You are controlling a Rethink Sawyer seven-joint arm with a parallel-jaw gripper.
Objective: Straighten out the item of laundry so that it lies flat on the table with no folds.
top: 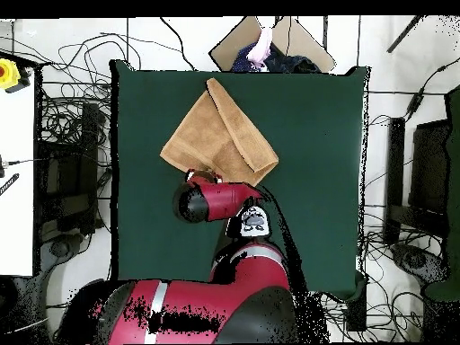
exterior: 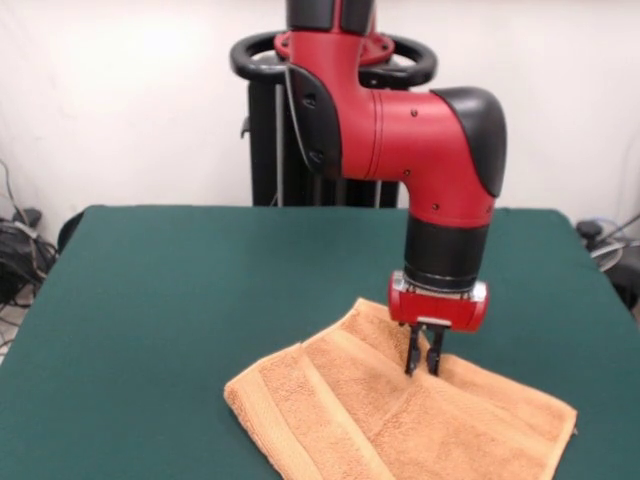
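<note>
Towel (exterior: 400, 420) still folded over itself at the front view's 5 o'clock on the desk (exterior: 180, 300), claw (exterior: 424, 366) nearly clenched, tips on the cloth — straightening mostly left.

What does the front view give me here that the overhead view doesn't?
Only the front view shows the end effector, its fingers close together with the tips down at the towel. Only the overhead view shows the towel's full outline, one flap folded over itself, and a box with cloths at the table's far edge; the arm hides the end effector there. Both show the towel still folded.
</note>
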